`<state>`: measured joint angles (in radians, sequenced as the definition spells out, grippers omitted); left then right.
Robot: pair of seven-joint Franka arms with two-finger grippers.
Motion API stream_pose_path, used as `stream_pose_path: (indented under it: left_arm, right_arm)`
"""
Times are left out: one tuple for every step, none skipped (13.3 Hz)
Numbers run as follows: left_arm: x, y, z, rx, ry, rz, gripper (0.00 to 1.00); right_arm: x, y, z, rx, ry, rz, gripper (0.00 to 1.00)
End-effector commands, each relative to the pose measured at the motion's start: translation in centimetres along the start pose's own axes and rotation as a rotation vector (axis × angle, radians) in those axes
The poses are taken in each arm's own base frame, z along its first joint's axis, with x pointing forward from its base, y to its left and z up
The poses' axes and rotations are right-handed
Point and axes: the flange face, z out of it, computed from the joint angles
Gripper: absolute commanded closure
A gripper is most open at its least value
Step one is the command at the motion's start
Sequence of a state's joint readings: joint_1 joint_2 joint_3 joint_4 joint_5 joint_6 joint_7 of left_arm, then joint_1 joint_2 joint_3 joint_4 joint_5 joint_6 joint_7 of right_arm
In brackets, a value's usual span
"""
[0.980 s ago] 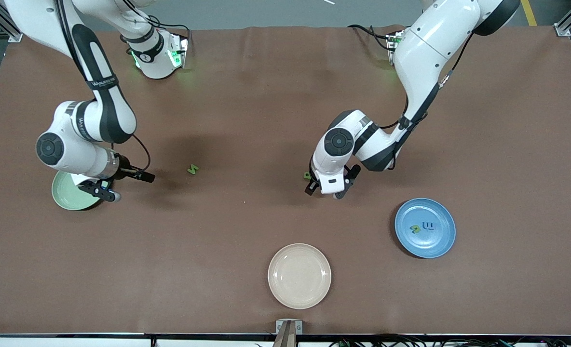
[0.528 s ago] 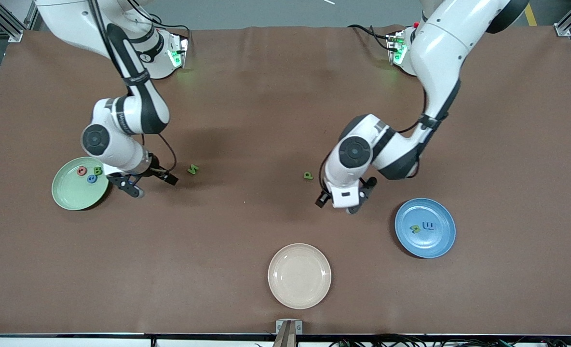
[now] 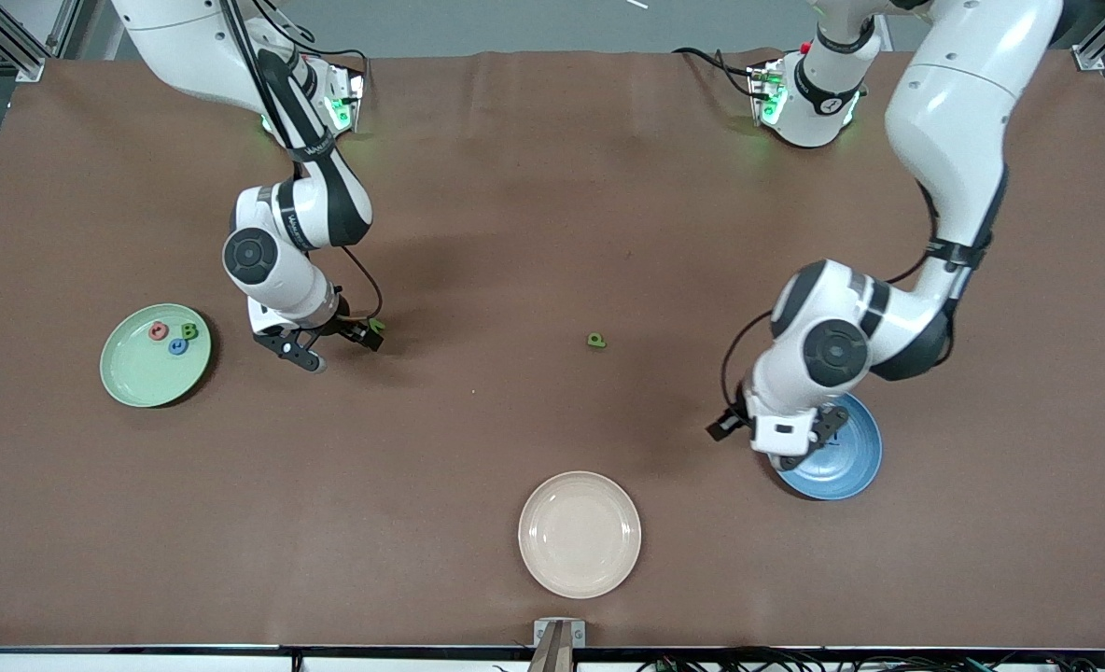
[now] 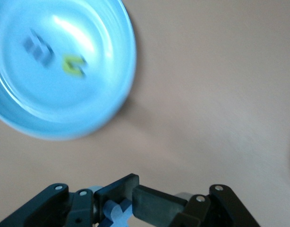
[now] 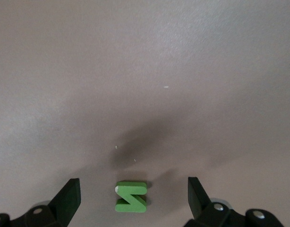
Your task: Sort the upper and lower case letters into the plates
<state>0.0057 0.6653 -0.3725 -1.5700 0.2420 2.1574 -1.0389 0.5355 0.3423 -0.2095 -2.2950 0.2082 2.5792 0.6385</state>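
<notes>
My right arm is bending down at the elbow, its right gripper [image 3: 332, 347] hanging low with fingers spread wide around a green letter [image 5: 131, 196] on the brown table [image 3: 515, 233]. My left arm is folding over the blue plate [image 3: 856, 457], its left gripper [image 4: 128, 203] pinching a pale blue letter [image 4: 113, 210]. Three letters are lying in the light green plate [image 3: 142, 378]; another green letter [image 3: 595, 341] is sitting mid-table.

Green letter [image 5: 131, 196] reads Z or N; green letter B [image 3: 189, 330] on light green plate [image 3: 132, 383].
</notes>
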Motion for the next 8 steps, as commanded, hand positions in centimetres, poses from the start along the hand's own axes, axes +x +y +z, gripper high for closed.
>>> stream_pose_path:
  left_arm:
    - [4.1,-4.1,0.4,0.048,0.022,0.107,0.99]
    - [5.5,-5.5,0.8,0.066,0.03,0.138,0.98]
    - [6.2,-6.3,1.6,0.083,0.034,0.154,0.91]
    - [7.1,-7.1,2.1,0.101,0.047,0.162,0.79]
    - [7.5,-7.3,2.5,0.115,0.059,0.172,0.58]
    - [7.3,-7.2,3.0,0.116,0.06,0.173,0.38]
    - [7.1,-6.9,3.2,0.114,0.058,0.166,0.19]
    - [7.1,-6.9,3.1,0.114,0.06,0.163,0.0]
  right_arm:
    - [-0.8,0.1,0.7,-0.002,0.001,-0.009,0.0]
    - [-0.9,0.2,0.9,-0.006,-0.002,-0.012,0.02]
    - [-0.9,0.3,1.0,-0.007,-0.003,-0.024,0.06]
    - [-1.2,0.4,1.2,-0.011,-0.006,-0.035,0.11]
    - [-1.2,0.5,1.4,-0.013,-0.007,-0.041,0.15]
    - [-1.3,0.5,1.6,-0.016,-0.009,-0.044,0.18]
    - [-1.5,0.4,1.9,-0.021,-0.013,-0.048,0.2]
    - [-1.7,0.2,2.1,-0.022,-0.015,-0.054,0.21]
